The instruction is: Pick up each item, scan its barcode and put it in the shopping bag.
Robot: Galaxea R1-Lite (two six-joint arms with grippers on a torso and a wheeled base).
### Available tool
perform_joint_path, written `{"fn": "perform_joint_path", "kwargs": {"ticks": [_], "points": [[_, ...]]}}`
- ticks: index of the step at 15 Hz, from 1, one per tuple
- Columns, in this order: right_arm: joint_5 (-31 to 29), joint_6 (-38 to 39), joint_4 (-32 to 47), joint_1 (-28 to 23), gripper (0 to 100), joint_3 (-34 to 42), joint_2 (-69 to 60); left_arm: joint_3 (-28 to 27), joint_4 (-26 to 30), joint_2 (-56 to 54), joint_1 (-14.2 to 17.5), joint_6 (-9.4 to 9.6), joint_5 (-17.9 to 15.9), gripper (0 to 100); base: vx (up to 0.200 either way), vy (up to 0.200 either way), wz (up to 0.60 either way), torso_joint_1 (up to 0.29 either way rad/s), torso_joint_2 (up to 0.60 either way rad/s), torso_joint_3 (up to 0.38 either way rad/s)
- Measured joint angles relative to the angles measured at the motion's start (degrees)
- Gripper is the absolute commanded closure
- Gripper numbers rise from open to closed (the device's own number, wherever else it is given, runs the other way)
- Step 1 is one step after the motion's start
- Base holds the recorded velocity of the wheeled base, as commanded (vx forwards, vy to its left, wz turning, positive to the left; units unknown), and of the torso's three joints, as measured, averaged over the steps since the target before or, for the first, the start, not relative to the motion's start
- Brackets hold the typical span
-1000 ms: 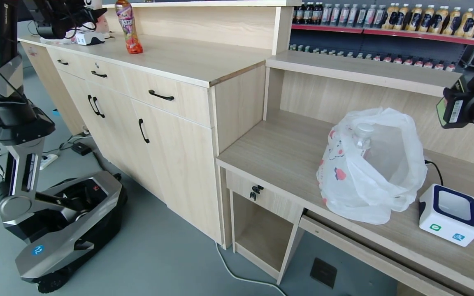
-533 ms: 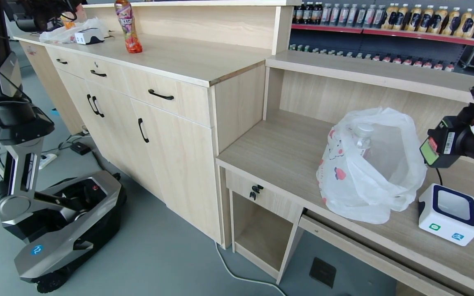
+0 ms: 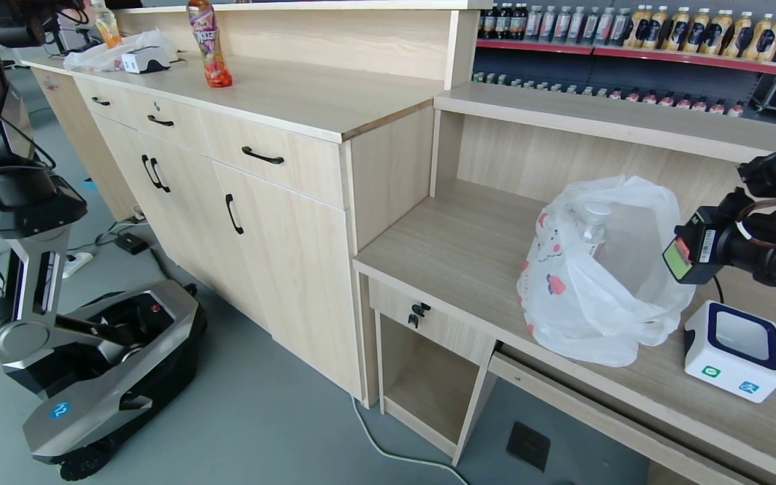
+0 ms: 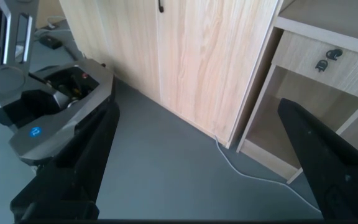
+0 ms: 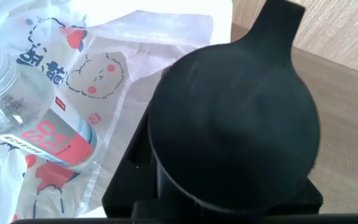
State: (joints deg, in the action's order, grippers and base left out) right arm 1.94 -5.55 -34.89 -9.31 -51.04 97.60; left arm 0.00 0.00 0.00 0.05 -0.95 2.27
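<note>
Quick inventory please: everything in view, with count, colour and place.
shopping bag: one, white with red prints, on the low desk
water bottle: one, clear, inside the bag
scanner: one, white with dark blue frame, on the desk right of the bag
box: one, black with barcode, held beside the bag's top
drink bottle: one, orange-red, upright on the tall counter
shelf bottles: many, dark and amber, on the rack behind
other robot: one, grey and black, on the floor at left
right claw: one, black, shut on the box
left claw: one, black, open, above the floor
</note>
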Motion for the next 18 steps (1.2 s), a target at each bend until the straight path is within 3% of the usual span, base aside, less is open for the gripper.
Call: {"fn": "perform_joint_path", "kwargs": {"ticks": [5,18], "points": [[1.01,3.10,-2.93,2.07,100,-0.55,4.02,0.00,0.00,0.00,0.05,0.00,0.00,0,0.000,0.000,0.00,0.000,0.00,0.000],[1.83,2.57,-6.00,3.23,100,-1.10,11.97,0.00,0.00,0.00,0.02,0.00,0.00,0,0.000,0.000,0.00,0.000,0.00,0.000]]}}
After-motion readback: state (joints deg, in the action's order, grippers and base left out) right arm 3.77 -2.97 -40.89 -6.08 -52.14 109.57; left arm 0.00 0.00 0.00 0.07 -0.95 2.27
